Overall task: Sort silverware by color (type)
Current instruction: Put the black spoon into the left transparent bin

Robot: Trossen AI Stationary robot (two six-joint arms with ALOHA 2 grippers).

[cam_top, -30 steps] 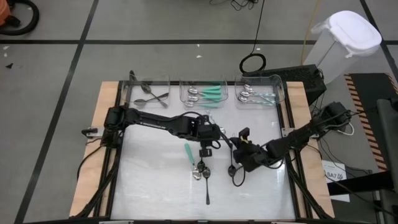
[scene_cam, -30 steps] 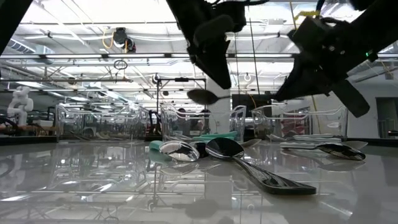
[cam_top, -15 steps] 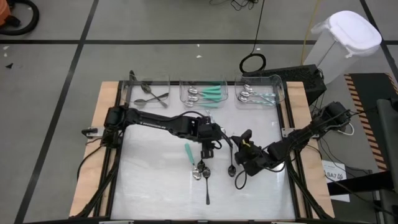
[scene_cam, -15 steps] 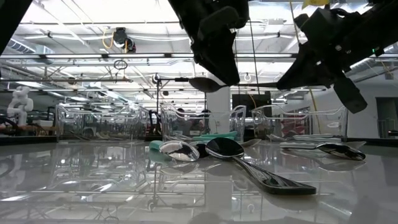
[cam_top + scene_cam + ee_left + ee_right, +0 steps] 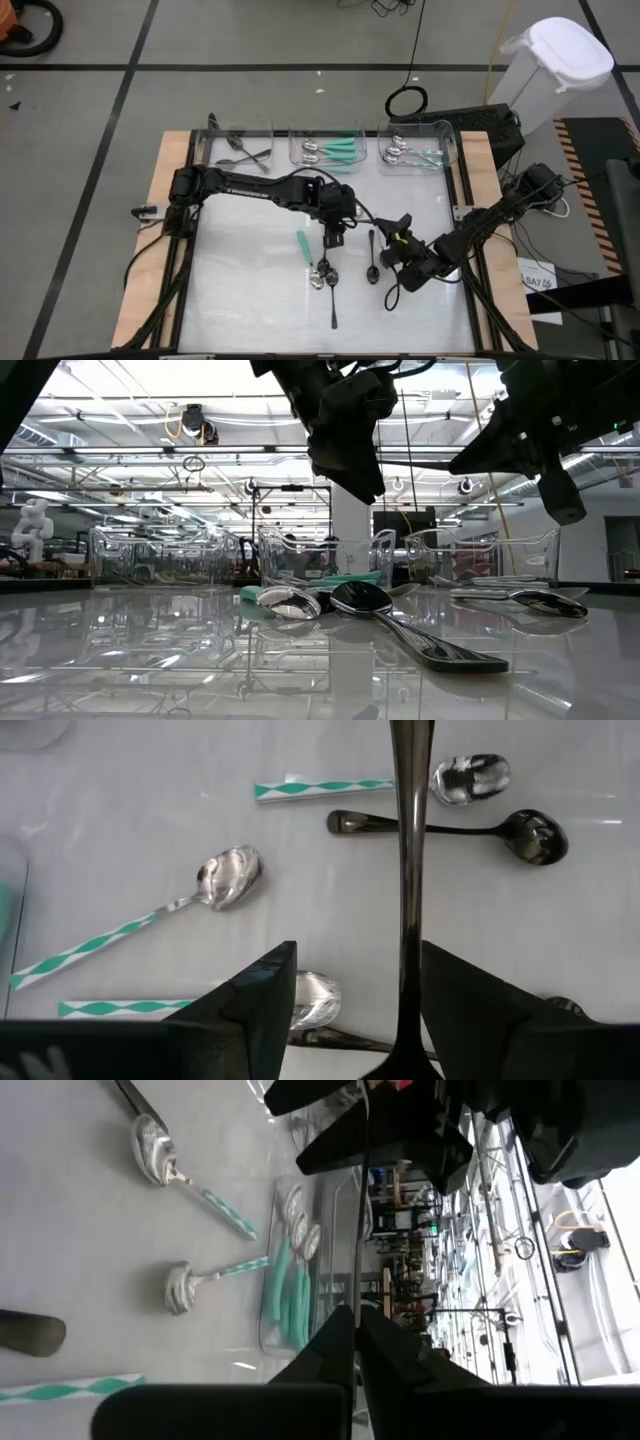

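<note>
Left wrist view shows the left gripper (image 5: 352, 1010) wide around a dark spoon (image 5: 410, 870), best released cleanly, right gripper (image 5: 398, 240) pinched closed

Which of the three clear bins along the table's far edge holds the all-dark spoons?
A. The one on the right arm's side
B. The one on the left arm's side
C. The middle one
B: seen from above, the dark spoons lie in the left bin, while the middle bin holds teal-handled pieces and the right bin holds pale-blue-handled pieces.
</note>
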